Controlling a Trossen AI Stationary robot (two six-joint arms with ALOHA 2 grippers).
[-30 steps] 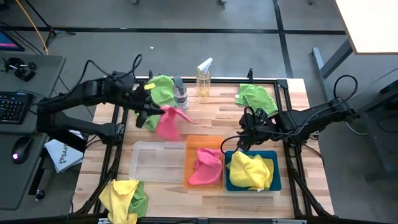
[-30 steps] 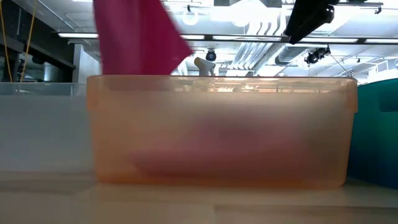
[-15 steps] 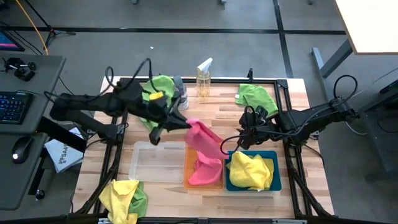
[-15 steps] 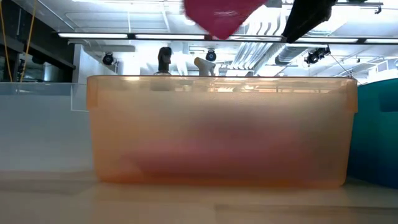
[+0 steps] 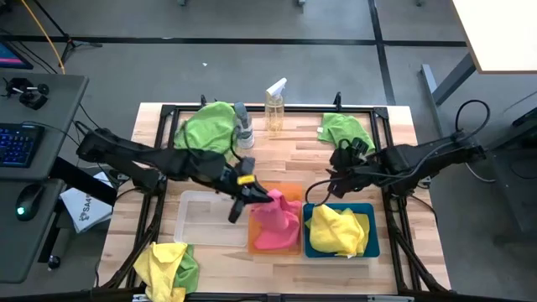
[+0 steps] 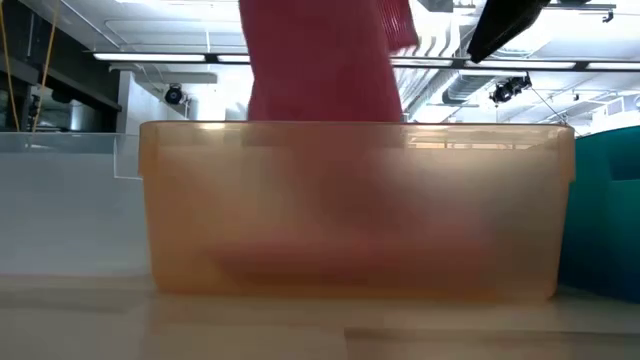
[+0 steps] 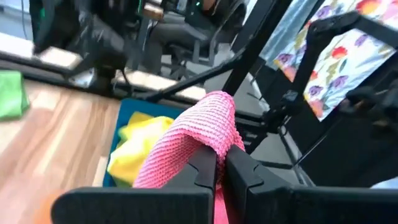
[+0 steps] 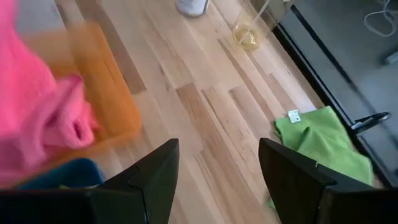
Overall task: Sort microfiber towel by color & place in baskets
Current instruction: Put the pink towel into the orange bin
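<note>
Step in hand: dropping a pink towel (image 5: pixel 270 201) into the orange basket (image 5: pixel 289 191). Left gripper (image 5: pixel 252 198) pinches the towel by a fold, hanging over the basket's 9 o'clock rim. Next: open and let it fall. Right gripper (image 5: pixel 340 172) waits spread, empty, at 1 o'clock of the basket.

Hardly any legible text, brand, number or sign is found in any view. A small white tag (image 8: pixel 293 115) is seen on the green towel (image 8: pixel 323 140) lying on the bench (image 8: pixel 205 106), but nothing on it can be read. A pale sheet (image 5: pixel 84 208) beside the bench carries dark letters beginning "SA", the rest not clear enough to be made out.
</note>
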